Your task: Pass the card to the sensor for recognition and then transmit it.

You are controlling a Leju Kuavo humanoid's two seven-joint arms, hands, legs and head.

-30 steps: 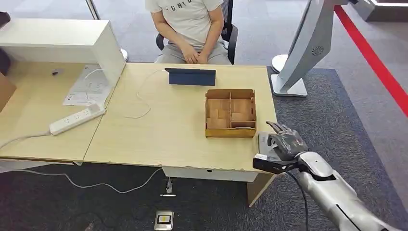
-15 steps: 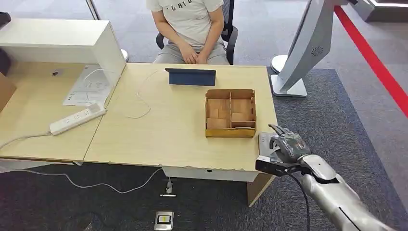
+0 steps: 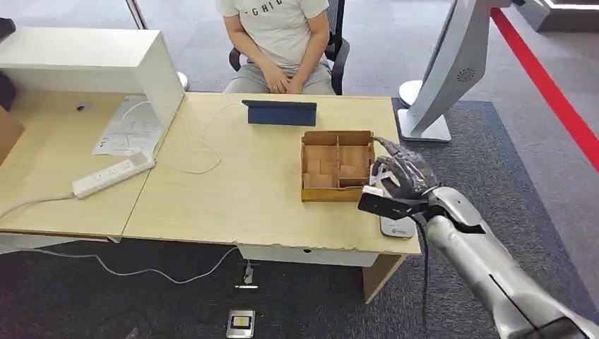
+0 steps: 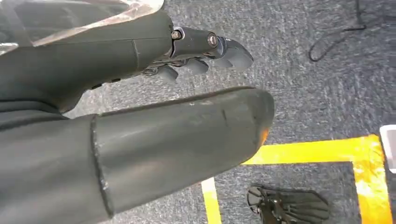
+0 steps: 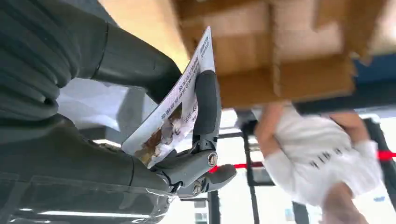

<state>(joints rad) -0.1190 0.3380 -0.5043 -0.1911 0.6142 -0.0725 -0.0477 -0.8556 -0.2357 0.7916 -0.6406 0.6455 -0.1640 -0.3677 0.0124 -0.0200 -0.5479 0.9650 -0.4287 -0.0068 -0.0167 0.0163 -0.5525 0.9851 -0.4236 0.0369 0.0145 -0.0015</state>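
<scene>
The right arm point(image 3: 480, 261) reached up from the lower right of the head view, its silver forearm slanting toward the wooden box point(image 3: 337, 165), which serves here as the landmark. The right hand point(image 3: 397, 179) was raised just beside the box's right wall, near its front corner, with the fingers pointing up and away from the robot and curled inward.

In the right wrist view that hand point(image 5: 140, 121) held the card point(image 5: 175, 109), a thin printed card with a picture and small text on its face. The thumb pressed one face and a dark finger point(image 5: 206, 105) lay along the other, so the card was pinched on edge between them. The card stood tilted, one corner pointing toward the box point(image 5: 280, 51), close to it but not touching as far as could be seen.

On the table point(image 3: 240, 191) just in front of the box's right front corner, under the wrist, lay the flat grey sensor point(image 3: 397, 226), partly hidden by the hand's dark wrist block.

The left hand point(image 4: 140, 107) hung over grey carpet point(image 4: 308, 84) crossed by yellow floor tape point(image 4: 327, 151). Its thick thumb and darker fingers were apart with nothing between them.

Beyond the box, a dark tablet point(image 3: 280, 113) stood on the table, and behind it sat a person point(image 3: 279, 42) with hands together in the lap.
</scene>
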